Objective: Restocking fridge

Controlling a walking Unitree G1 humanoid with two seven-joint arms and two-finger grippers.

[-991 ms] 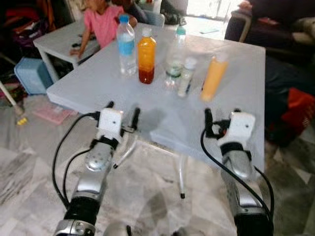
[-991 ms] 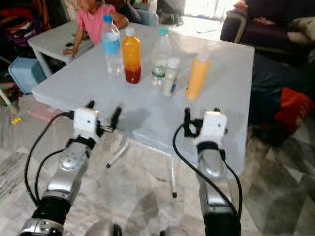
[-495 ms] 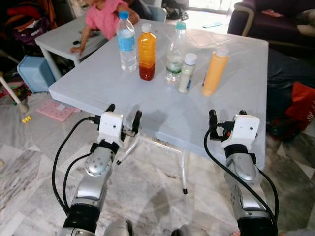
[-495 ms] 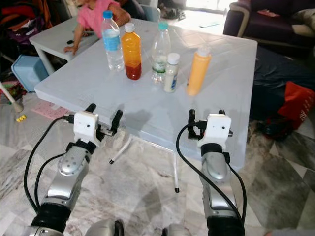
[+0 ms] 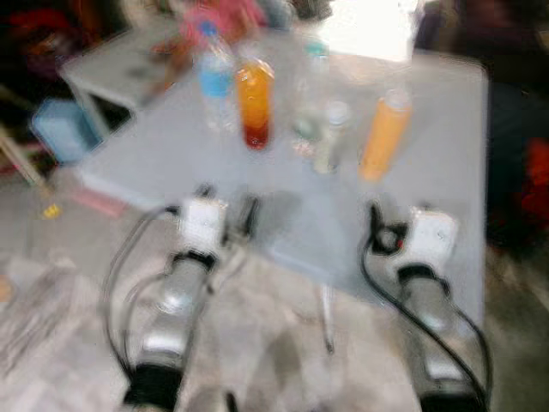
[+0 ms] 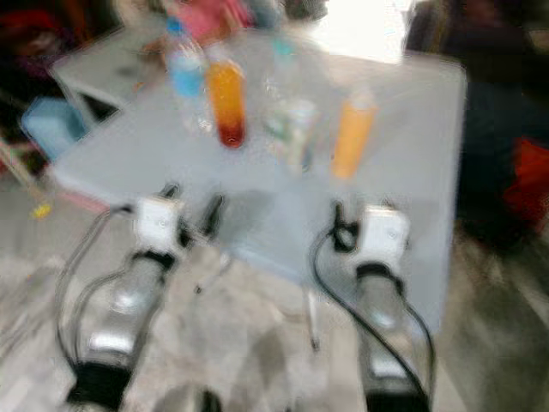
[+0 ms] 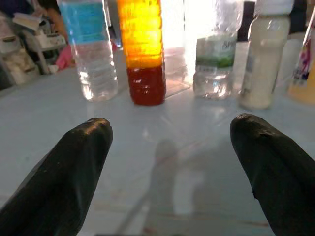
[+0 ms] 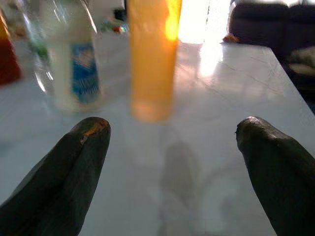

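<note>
Several bottles stand on the grey table [image 5: 163, 159]: a blue-label water bottle [image 5: 214, 81], an orange juice bottle with a red base [image 5: 256, 103], a clear green-label bottle [image 7: 214, 54], a small white bottle [image 5: 330, 137] and an opaque orange bottle [image 5: 383, 137]. My left gripper [image 5: 227, 202] is open at the table's near edge, facing the juice bottle [image 7: 145, 54] and the water bottle [image 7: 91, 49]. My right gripper [image 5: 396, 219] is open over the near right part, facing the orange bottle [image 8: 152, 59]. Neither holds anything. The head views are blurred.
A smaller white table [image 5: 111, 64] stands at the back left with a person in pink [image 5: 219, 17] behind it. A blue box [image 5: 60, 129] sits on the floor to the left. A dark sofa [image 5: 515, 51] and something red [image 5: 536, 180] lie to the right.
The head views have blurred and shifted slightly, so the camera is moving. Both grippers keep the same open pose at the table's near edge; the bottles stand as before.
</note>
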